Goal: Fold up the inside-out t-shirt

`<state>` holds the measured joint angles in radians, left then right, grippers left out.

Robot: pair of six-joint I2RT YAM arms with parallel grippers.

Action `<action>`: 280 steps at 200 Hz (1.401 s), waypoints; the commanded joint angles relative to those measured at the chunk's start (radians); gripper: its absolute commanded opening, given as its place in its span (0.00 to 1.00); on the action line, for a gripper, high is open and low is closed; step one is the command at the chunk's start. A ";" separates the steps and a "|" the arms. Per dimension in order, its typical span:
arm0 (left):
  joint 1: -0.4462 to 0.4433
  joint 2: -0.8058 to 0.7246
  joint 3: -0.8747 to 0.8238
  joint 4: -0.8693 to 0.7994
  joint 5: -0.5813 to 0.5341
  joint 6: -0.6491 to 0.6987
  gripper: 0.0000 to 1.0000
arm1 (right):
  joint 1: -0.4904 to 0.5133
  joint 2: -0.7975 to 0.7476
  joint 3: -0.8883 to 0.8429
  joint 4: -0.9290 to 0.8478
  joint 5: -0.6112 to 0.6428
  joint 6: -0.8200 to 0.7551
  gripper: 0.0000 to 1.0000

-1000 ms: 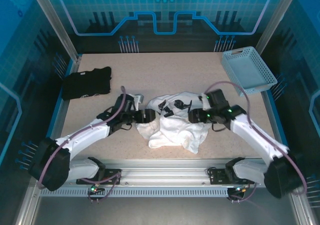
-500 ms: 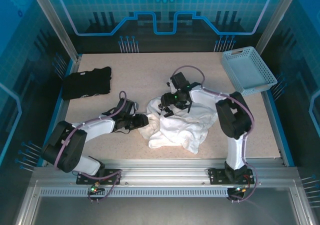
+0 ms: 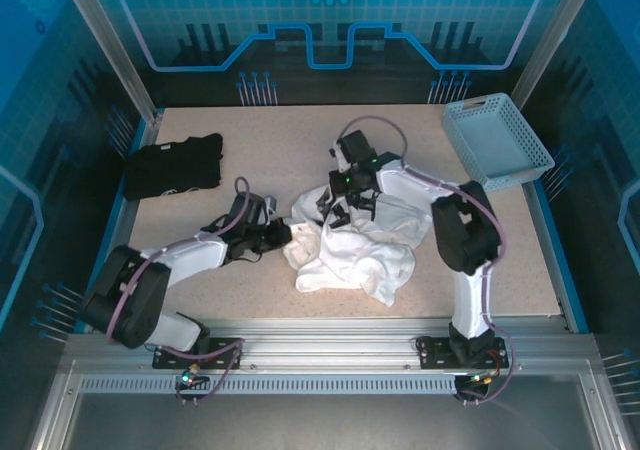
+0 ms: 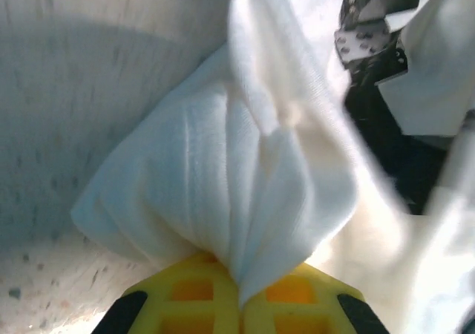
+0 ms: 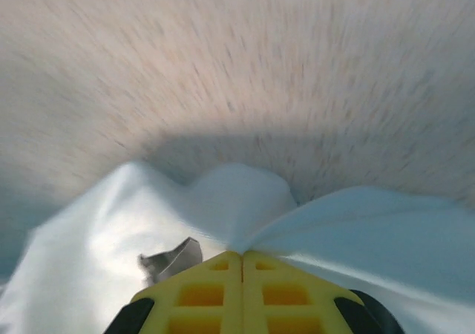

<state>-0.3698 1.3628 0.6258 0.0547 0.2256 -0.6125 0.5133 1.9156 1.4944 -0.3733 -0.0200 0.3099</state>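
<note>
Inside-out t-shirt (image 3: 350, 255) bunched amid open tabletop (image 3: 280, 140)

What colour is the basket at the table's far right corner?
The basket is pale blue; the top external view shows it best.

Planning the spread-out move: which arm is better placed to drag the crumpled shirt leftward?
Left, likely. The left gripper is shut on the shirt at its left edge, bare table beside it. The right gripper pinches the far edge, near the middle.
</note>
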 commanded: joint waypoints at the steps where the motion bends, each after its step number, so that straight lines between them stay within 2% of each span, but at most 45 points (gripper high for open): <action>1: 0.019 -0.194 0.127 0.043 -0.063 0.092 0.00 | -0.055 -0.280 0.046 0.127 -0.073 -0.102 0.00; 21: 0.017 -0.350 0.178 0.048 -0.049 0.152 0.00 | -0.066 -0.487 -0.057 0.198 -0.110 -0.186 0.00; 41: 0.015 -0.458 0.160 0.028 -0.016 0.194 0.00 | -0.072 -0.678 -0.237 0.249 -0.100 -0.212 0.00; 55: 0.014 -0.497 0.108 0.002 0.016 0.194 0.00 | -0.075 -0.786 -0.391 0.265 -0.056 -0.197 0.12; 85: 0.012 -0.460 -0.048 -0.021 0.109 0.139 0.15 | -0.071 -0.892 -0.677 0.201 0.086 -0.099 0.31; 102: -0.004 -0.429 -0.125 -0.036 0.150 0.109 0.33 | -0.054 -0.946 -0.802 0.172 0.173 -0.029 0.41; 123: -0.020 -0.440 -0.187 -0.070 0.123 0.097 0.52 | -0.014 -0.989 -0.894 0.216 0.159 -0.011 0.50; 139: -0.020 -0.448 -0.182 -0.106 0.061 0.097 0.62 | 0.016 -0.936 -0.896 0.269 0.118 -0.011 0.55; 152: -0.020 -0.428 -0.149 -0.132 0.011 0.104 0.65 | 0.040 -0.842 -0.859 0.306 0.084 -0.009 0.58; 181: -0.020 -0.276 -0.048 -0.139 -0.004 0.106 0.67 | 0.089 -0.580 -0.688 0.311 0.099 -0.026 0.59; 209: -0.019 -0.126 0.020 -0.148 -0.042 0.103 0.69 | 0.091 -0.364 -0.521 0.295 0.107 -0.055 0.61; 239: -0.019 -0.003 0.086 -0.174 -0.143 0.153 0.73 | 0.095 -0.163 -0.373 0.242 0.053 -0.057 0.67; 265: -0.018 0.105 0.146 -0.180 -0.177 0.195 0.71 | 0.095 -0.088 -0.336 0.237 0.043 -0.034 0.69; 280: -0.019 0.160 0.164 -0.164 -0.147 0.196 0.60 | 0.096 -0.090 -0.329 0.215 0.050 -0.049 0.69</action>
<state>-0.3836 1.4532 0.7391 -0.1043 0.0994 -0.4644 0.5976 1.8164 1.1297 -0.1078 0.0441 0.2653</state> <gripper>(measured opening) 0.667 0.691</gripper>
